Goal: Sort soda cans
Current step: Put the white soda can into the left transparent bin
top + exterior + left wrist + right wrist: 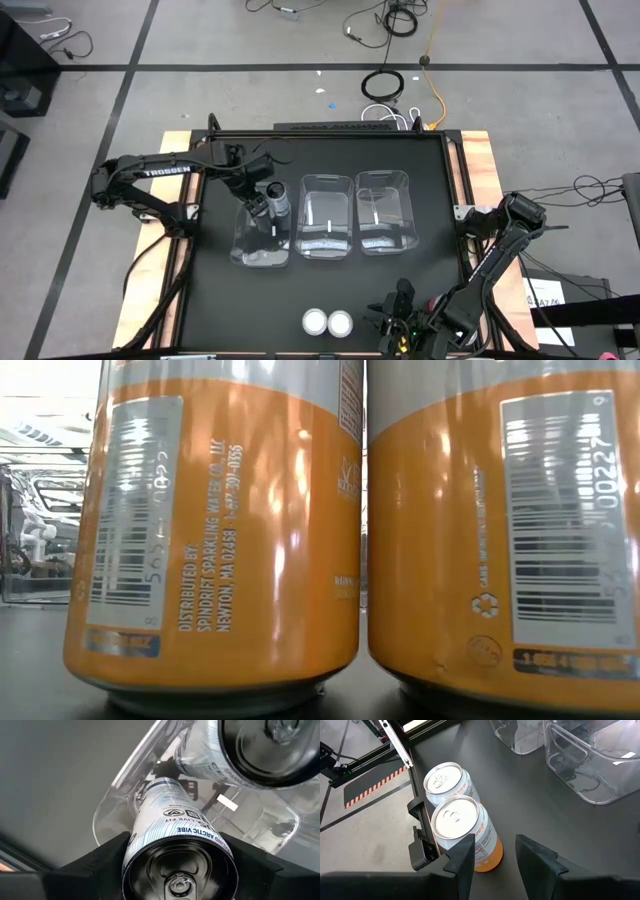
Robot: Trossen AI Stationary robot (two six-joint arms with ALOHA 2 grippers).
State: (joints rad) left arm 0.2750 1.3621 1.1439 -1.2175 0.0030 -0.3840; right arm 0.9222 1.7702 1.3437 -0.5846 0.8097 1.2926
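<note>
My left gripper (255, 200) (177, 870) is over the left clear bin (262, 250) and is shut on a dark-topped can (170, 820) with a white and blue body. A second dark-topped can (279, 194) (270, 745) sits at that bin's far right corner. Two silver-topped orange cans (327, 322) (462, 832) (210, 530) stand side by side near the table's near edge. My right gripper (400, 298) (495, 852) is open, just to their right and touching neither. A red-pink can shows partly, mostly hidden by my right arm. My left gripper pinches the dark-topped can between its two fingers (100, 857), on the can's side wall just below its top rim (136, 847). The fingers slant down from above and lie along the can. The can is lifted, with its bottom end pointing down into the left bin.
The middle clear bin (325, 215) and the right clear bin (383, 208) stand in a row beside the left one. Bare dark table lies between the bins and the orange cans. A wooden border (478, 150) frames the table, with cables on the floor beyond.
</note>
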